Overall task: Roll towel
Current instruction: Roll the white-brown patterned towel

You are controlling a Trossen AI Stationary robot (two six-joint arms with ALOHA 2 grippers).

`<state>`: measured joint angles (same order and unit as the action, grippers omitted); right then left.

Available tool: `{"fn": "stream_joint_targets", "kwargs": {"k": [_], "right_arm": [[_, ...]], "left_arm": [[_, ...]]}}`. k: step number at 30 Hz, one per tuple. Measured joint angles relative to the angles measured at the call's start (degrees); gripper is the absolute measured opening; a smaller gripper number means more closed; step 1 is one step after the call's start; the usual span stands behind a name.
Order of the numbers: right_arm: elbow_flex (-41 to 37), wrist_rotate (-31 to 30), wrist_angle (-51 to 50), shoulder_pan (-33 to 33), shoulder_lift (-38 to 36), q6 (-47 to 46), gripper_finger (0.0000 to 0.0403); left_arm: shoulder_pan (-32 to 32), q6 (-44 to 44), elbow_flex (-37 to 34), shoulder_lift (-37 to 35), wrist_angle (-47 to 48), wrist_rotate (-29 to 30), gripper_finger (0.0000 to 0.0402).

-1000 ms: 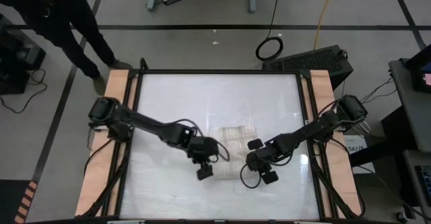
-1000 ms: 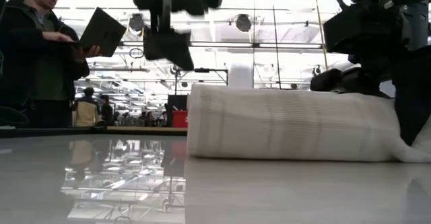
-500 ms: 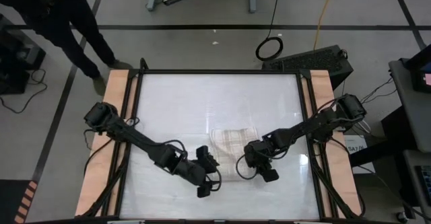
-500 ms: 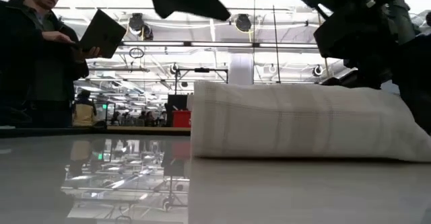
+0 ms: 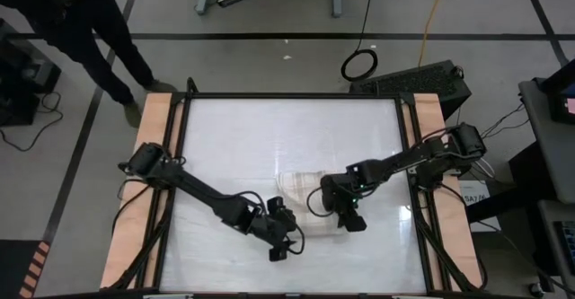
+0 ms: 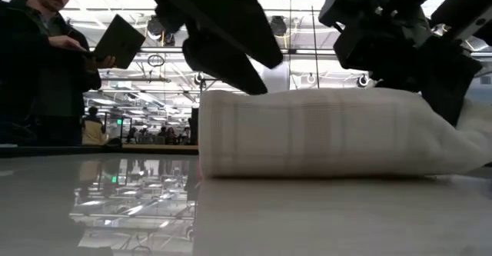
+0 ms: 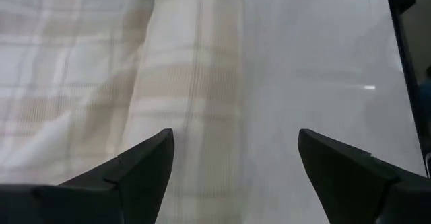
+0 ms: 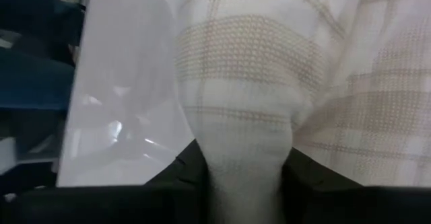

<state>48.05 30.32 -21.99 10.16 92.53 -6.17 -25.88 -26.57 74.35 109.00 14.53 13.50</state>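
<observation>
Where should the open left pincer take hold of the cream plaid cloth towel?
Probably the free end of the rolled cream-and-tan plaid cloth towel, opposite the end the right pincer already pinches. The left pincer hovers open over that edge; coming from above, its fingers could straddle the soft roll.

From above, we see a grey floor (image 5: 269,16) crossed by dark tape lines (image 5: 296,37) around the white counter (image 5: 269,128), which is flanked by wooden side rails (image 5: 148,155). A coiled black cable (image 5: 360,65) lies on the floor beyond the counter's far edge, with a yellow cord (image 5: 436,16) nearby. At counter height, we look into a bright hall with ceiling lamps (image 6: 277,26); a person (image 6: 38,71) in dark clothing stands holding an open laptop (image 6: 115,39).
</observation>
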Motion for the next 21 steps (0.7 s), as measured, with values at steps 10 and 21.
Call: {"fn": "stream_joint_targets", "kwargs": {"k": [10,21], "right_arm": [[0.0,8.24,-0.12,-2.75,0.0,-1.11,0.0095],[0.0,11.98,1.61,-4.34,3.8,-0.96,0.0095]], "left_arm": [[0.82,0.27,0.01,1.3,-0.64,1.91,0.0389],[3.26,4.79,0.02,2.77,-0.12,-0.67,0.0397]]}}
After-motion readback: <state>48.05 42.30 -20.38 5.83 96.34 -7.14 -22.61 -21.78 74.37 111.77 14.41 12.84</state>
